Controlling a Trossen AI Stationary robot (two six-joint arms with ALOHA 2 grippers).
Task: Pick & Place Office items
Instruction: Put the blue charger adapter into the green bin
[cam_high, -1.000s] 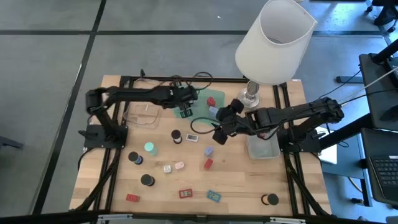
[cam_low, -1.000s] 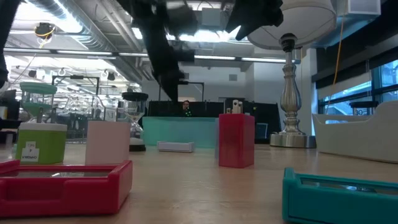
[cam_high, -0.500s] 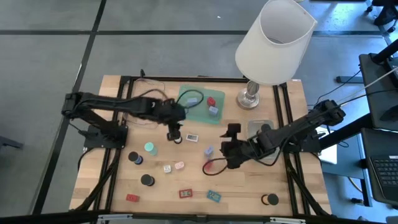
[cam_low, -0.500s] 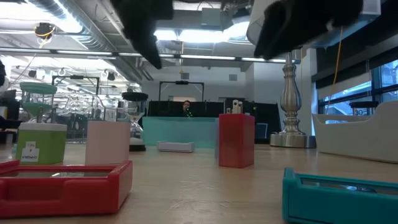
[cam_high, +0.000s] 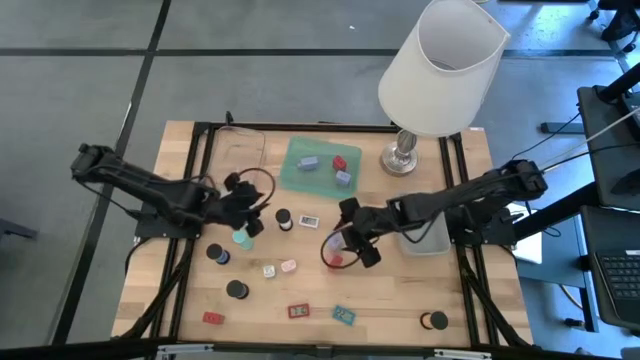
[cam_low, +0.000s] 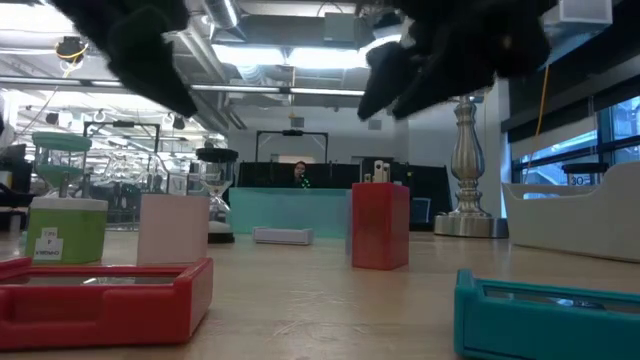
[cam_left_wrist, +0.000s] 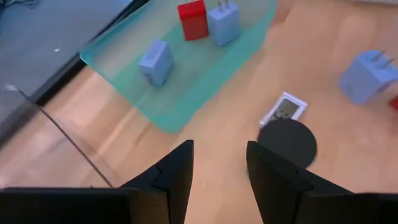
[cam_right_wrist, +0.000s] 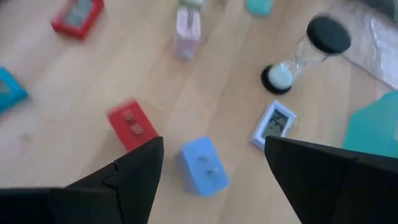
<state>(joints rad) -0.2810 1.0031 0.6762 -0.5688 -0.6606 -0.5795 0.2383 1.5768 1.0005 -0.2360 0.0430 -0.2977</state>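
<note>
High view: the right gripper (cam_high: 352, 243) hangs just above the red block (cam_high: 335, 260), front of the green tray (cam_high: 318, 182); the left gripper (cam_high: 243, 206) is by the mint-green cap (cam_high: 240, 239).
Right wrist view: its fingers gape wide, with the blue block (cam_right_wrist: 203, 165) between them and the red block just beside.
Left wrist view: fingers apart, black cap (cam_left_wrist: 287, 139) near

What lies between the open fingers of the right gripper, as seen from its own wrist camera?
In the right wrist view, the right gripper is open above the table, and a blue charger block lies between its fingers, with a red block just beside.
</note>
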